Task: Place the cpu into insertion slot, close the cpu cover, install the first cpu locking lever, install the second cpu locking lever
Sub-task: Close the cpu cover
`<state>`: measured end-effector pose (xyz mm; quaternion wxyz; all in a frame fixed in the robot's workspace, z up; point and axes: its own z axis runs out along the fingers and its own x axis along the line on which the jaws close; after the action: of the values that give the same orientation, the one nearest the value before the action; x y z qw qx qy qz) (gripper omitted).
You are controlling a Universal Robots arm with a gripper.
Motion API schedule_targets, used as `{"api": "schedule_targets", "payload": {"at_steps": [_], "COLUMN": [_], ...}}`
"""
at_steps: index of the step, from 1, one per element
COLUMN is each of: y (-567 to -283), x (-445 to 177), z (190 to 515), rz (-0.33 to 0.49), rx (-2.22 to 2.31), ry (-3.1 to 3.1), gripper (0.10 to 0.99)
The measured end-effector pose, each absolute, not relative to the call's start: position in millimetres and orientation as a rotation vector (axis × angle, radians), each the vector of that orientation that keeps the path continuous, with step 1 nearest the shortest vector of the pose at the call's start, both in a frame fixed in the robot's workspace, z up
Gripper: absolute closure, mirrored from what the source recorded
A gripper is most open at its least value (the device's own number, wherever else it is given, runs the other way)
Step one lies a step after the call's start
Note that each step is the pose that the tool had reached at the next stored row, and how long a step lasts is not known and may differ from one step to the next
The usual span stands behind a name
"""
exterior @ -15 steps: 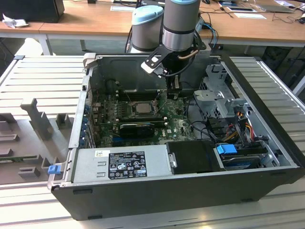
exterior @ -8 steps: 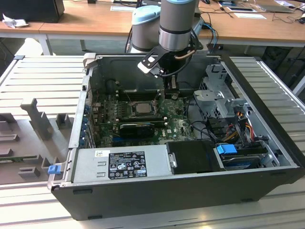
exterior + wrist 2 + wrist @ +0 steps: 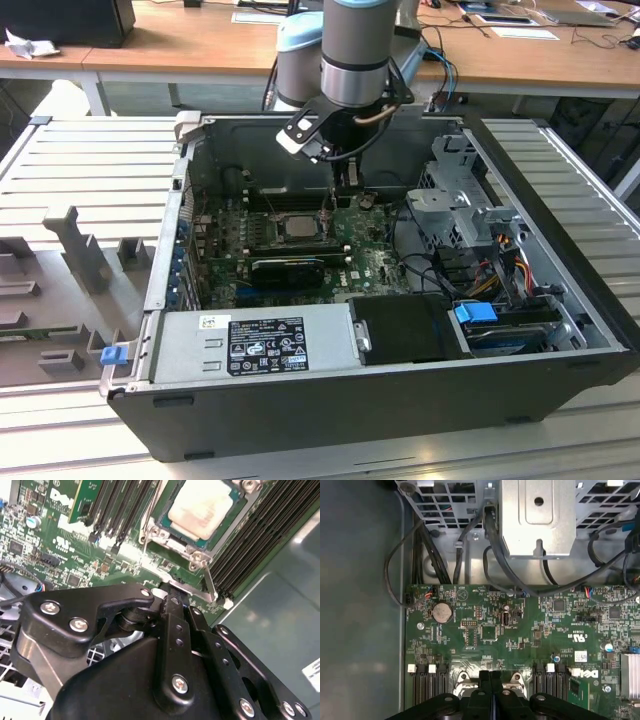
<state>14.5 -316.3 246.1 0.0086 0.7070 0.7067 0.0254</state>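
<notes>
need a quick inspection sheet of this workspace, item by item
surface: grey slatted metal table carrying an open black computer case
job's things: pale silver-topped square cpu lies flat, apparently within the silver square frame cover; thin metal lever slants beside it
clutter: grey moulded fixtures at the exterior view's left
grippers: black pincer shut, tips close to the lever
cables: black cables loop from the silver drive cage to the green motherboard
surroundings: wooden desks behind

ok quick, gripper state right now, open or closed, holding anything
Gripper: jaws shut, tips near a locking lever beside the cpu; whether they pinch anything cannot be told.
</notes>
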Motion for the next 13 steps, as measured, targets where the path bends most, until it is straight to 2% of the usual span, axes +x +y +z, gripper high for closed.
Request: {"api": "schedule_targets", "payload": {"at_steps": [13], "y": [-316], "x": [-4], "z": [238], "rz": [0.079], "rx": [2.207], "ry": [2.211], "gripper": [0.98]}}
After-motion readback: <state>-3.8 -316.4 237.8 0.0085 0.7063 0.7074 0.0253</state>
